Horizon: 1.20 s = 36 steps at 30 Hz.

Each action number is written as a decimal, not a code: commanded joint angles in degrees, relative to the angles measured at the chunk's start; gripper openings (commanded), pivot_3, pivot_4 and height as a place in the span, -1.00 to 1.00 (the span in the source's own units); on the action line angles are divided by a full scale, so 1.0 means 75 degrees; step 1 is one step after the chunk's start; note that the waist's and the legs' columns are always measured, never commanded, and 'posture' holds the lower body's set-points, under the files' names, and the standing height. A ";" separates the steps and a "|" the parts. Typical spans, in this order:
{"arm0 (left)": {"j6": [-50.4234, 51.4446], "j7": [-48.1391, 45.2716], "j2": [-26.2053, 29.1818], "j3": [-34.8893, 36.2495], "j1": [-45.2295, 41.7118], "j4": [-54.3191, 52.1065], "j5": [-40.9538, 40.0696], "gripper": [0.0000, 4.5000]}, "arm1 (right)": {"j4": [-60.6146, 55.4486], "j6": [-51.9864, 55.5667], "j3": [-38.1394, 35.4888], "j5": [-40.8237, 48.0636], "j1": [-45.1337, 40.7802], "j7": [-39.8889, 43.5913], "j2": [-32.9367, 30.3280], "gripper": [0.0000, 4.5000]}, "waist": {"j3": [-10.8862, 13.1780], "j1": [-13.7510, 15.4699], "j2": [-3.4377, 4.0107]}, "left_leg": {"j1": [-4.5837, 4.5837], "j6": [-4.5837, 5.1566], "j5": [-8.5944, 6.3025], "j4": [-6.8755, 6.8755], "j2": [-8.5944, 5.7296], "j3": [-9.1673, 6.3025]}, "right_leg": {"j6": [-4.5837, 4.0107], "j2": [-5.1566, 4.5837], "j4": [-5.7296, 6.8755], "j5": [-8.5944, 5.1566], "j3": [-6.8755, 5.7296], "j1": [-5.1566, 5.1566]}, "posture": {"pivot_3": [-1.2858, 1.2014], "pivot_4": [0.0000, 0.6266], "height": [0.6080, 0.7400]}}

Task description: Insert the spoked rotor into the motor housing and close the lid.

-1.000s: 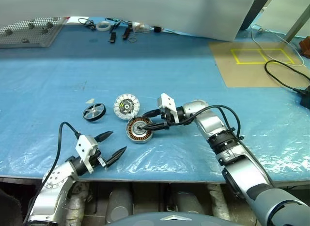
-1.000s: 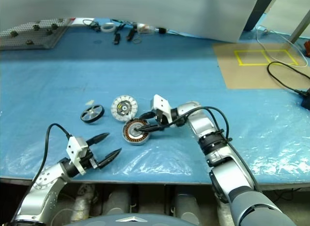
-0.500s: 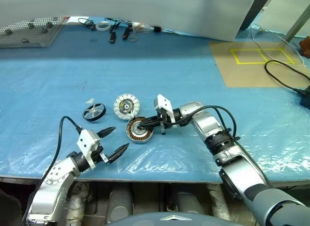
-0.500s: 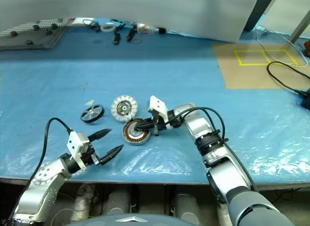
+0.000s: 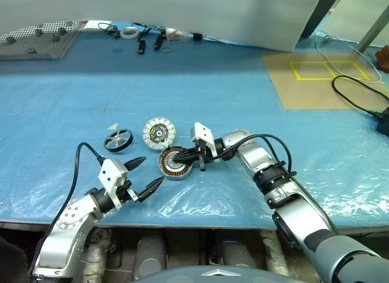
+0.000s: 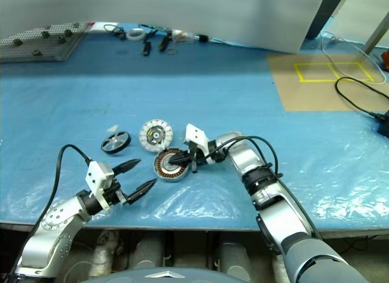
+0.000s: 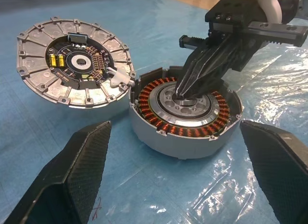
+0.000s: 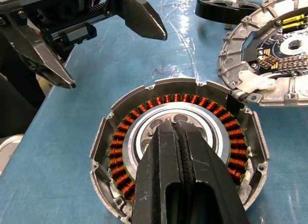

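Observation:
The motor housing (image 5: 175, 164), a shallow silver can with copper windings (image 8: 120, 156), lies on the blue table. My right gripper (image 8: 174, 125) is shut, its tips resting in the housing's centre (image 7: 185, 92) with nothing seen between them. The lid (image 5: 158, 133), white-segmented face up, lies just behind the housing and touches its rim (image 7: 72, 65). The spoked rotor (image 5: 118, 139), a small black wheel, lies left of the lid. My left gripper (image 5: 152, 170) hangs open near the table's front edge, pointing at the housing from its left, apart from it.
A perforated board (image 5: 36, 40) sits at the back left, with a tape roll (image 5: 129, 32) and small tools beside it. Brown cardboard with a yellow square (image 5: 322, 76) and a black cable (image 5: 358, 101) lie at the right. A white scrap (image 5: 113, 126) lies by the rotor.
My right gripper's fingers have closed and its tips have settled in the housing's centre. My left gripper has lifted slightly and stays open.

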 commanded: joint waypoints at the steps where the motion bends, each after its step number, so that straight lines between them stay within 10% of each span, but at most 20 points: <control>1: -0.0017 -0.0013 0.0044 -0.0003 -0.0011 -0.0339 -0.0102 1.00 | -0.0135 -0.0321 0.0262 -0.0207 -0.0061 0.0120 0.0064 -0.99 | 0.0000 -0.0006 0.0000 | 0.0001 0.0000 0.0000 0.0000 0.0000 0.0000 | 0.0000 0.0000 0.0001 0.0000 0.0000 0.0000 | 0.03 -0.52 1.00; 18: -0.0102 -0.0029 0.0013 -0.0064 -0.0040 -0.0224 -0.0047 1.00 | 0.0939 -0.0560 0.0736 -0.1059 -0.0182 -0.0104 0.0061 -0.99 | -0.0012 0.0019 0.0008 | 0.0021 0.0000 0.0000 0.0003 -0.0001 0.0000 | -0.0001 0.0000 0.0003 -0.0001 0.0001 0.0022 | 0.03 -0.52 1.00; 36: 0.0237 -0.0006 0.0159 -0.0084 -0.0357 -0.0409 -0.0180 1.00 | -0.0942 0.1296 -0.1034 0.1206 -0.0410 0.0078 0.0391 -0.99 | -0.0041 0.0035 0.0027 | -0.0024 0.0002 0.0002 0.0009 -0.0002 -0.0002 | 0.0001 -0.0001 0.0013 0.0002 -0.0001 -0.0023 | 0.03 -0.52 1.00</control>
